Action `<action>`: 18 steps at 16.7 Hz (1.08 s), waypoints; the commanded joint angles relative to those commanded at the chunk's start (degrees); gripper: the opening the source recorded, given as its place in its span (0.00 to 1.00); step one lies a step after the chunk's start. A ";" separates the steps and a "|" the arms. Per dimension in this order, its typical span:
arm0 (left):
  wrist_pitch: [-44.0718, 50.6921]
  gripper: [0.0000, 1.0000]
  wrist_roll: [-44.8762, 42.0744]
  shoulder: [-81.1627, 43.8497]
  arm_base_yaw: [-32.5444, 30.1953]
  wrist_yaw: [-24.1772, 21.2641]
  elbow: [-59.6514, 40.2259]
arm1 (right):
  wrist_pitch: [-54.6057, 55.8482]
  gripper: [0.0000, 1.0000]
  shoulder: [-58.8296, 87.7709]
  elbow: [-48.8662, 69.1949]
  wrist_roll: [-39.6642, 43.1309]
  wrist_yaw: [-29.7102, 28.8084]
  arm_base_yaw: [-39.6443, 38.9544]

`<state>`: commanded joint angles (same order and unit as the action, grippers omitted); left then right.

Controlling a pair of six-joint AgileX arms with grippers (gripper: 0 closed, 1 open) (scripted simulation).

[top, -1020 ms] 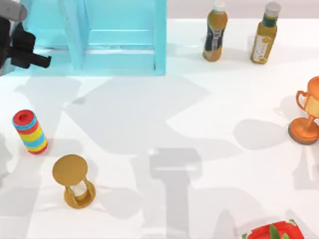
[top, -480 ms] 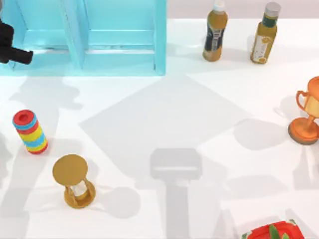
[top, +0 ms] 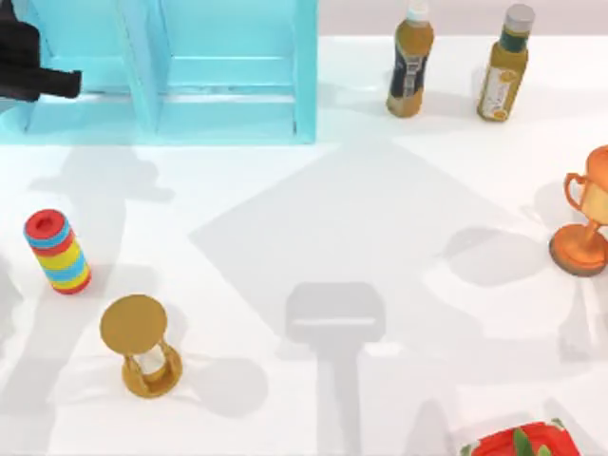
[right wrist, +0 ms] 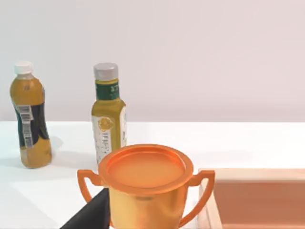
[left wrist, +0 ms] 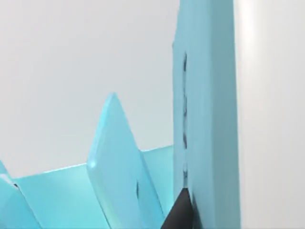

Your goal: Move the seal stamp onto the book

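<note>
Left gripper [top: 66, 85] hangs at the far left of the table, level with the left bay of the turquoise shelf unit [top: 306, 76] and pointing along its front. Whether it is released or clamped on something I cannot tell. I judge it is placed there to reach into that bay, since the wrist camera looks closely along the shelf's panels. What I can see of the compartments looks bare. I cannot tell where the seal stamp or the book lies, so the task looks barely begun.

In front of the shelf, a striped ring stack [top: 57, 252] and a golden hourglass [top: 142, 347] stand near each other, well apart from the gripper. Farther right, at the back, two capped bottles [top: 410, 62] [top: 503, 66] hold amber liquid. At the right edge stands an orange trophy cup [top: 581, 223], its bowl holding nothing. A red item with green leaves [top: 518, 442] is cut off by the near edge.

The right gripper [right wrist: 90, 217] sits low just in front of the trophy, apparently parked; its state I cannot tell. Just beside the cup, an orange tray [right wrist: 257, 174] looks bare inside.
</note>
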<state>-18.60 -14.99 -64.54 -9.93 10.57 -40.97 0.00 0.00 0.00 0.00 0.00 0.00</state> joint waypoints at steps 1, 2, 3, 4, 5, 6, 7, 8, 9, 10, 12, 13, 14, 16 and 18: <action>-0.24 0.00 3.53 -0.27 -1.44 1.18 -0.66 | 0.00 1.00 0.00 0.00 0.00 0.00 0.00; -0.46 0.00 7.53 -0.62 -2.99 2.48 -1.35 | 0.00 1.00 0.00 0.00 0.00 0.00 0.00; -0.64 0.00 11.92 -1.04 -4.64 3.90 -2.08 | 0.00 1.00 0.00 0.00 0.00 0.00 0.00; -0.73 0.00 16.82 -1.59 -6.41 5.46 -2.84 | 0.00 1.00 0.00 0.00 0.00 0.00 0.00; -0.73 0.00 22.07 -2.28 -8.27 7.12 -3.61 | 0.00 1.00 0.00 0.00 0.00 0.00 0.00; -0.65 0.00 27.58 -3.08 -10.19 8.87 -4.40 | 0.00 1.00 0.00 0.00 0.00 0.00 0.00; -0.43 0.00 33.46 -4.06 -12.19 10.74 -5.20 | 0.00 1.00 0.00 0.00 0.00 0.00 0.00; -0.07 0.00 39.60 -5.22 -14.24 12.68 -6.02 | 0.00 1.00 0.00 0.00 0.00 0.00 0.00; 0.38 0.00 45.92 -6.50 -16.31 14.68 -6.86 | 0.00 1.00 0.00 0.00 0.00 0.00 0.00; 0.96 0.00 52.45 -7.99 -18.41 16.73 -7.74 | 0.00 1.00 0.00 0.00 0.00 0.00 0.00; 2.41 0.00 65.89 -11.45 -22.60 20.94 -9.65 | 0.00 1.00 0.00 0.00 0.00 0.00 0.00; 3.25 0.00 72.68 -13.36 -24.67 23.06 -10.69 | 0.00 1.00 0.00 0.00 0.00 0.00 0.00; 4.17 0.00 79.45 -15.39 -26.69 25.17 -11.79 | 0.00 1.00 0.00 0.00 0.00 0.00 0.00; 6.12 0.00 92.76 -19.60 -30.61 29.32 -14.15 | 0.00 1.00 0.00 0.00 0.00 0.00 0.00; 8.27 0.00 105.25 -24.07 -34.36 33.43 -16.83 | 0.00 1.00 0.00 0.00 0.00 0.00 0.00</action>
<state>-10.33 90.26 -88.62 -44.29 44.00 -57.80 0.00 0.00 0.00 0.00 0.00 0.00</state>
